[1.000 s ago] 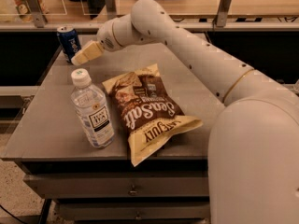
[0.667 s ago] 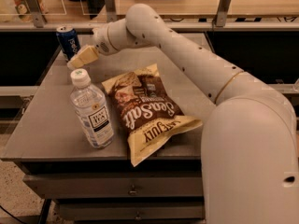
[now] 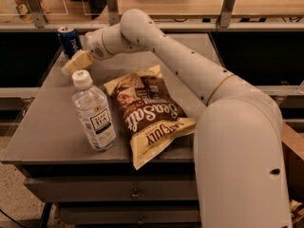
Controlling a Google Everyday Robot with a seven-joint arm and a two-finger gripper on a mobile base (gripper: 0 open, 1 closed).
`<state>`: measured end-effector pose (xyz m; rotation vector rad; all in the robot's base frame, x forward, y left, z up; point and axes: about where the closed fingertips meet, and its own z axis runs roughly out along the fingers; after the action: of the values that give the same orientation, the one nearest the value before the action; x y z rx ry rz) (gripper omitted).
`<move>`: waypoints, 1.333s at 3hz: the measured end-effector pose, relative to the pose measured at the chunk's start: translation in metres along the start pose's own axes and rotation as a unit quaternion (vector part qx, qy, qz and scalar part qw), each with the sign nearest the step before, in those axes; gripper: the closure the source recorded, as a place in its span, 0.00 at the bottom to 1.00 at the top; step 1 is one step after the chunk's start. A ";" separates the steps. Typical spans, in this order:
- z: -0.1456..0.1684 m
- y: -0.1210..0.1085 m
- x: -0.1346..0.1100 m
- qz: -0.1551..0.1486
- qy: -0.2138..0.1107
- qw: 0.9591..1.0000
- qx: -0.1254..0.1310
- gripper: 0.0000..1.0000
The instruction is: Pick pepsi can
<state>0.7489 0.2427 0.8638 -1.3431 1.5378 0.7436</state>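
- The pepsi can [image 3: 69, 40] stands upright at the far left corner of the grey table [image 3: 42, 127], with its silver top showing.
- The gripper [image 3: 69, 67] sits low over the table, just in front of the can and slightly to its right, and angles down toward the table's left edge.
- Whether the gripper is released or clenched cannot be told; the can stands outside it, and contact between the 2 cannot be told.
- The white arm [image 3: 190, 75] reaches in from the right, across the back of the table.
- 1 clear water bottle [image 3: 93, 113] with a white cap stands upright near the front edge, close to the gripper.
- 1 brown snack bag [image 3: 149, 110] lies flat just right of the bottle.
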 end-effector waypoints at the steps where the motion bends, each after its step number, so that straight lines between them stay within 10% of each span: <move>1: 0.019 0.004 -0.008 -0.010 -0.011 1.000 -0.015 0.00; 3: 0.027 -0.013 -0.008 -0.001 -0.017 1.000 -0.004 0.00; 4: 0.025 -0.019 -0.011 0.005 -0.022 1.000 0.009 0.18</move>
<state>0.7731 0.2655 0.8666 -1.2985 1.5147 0.7578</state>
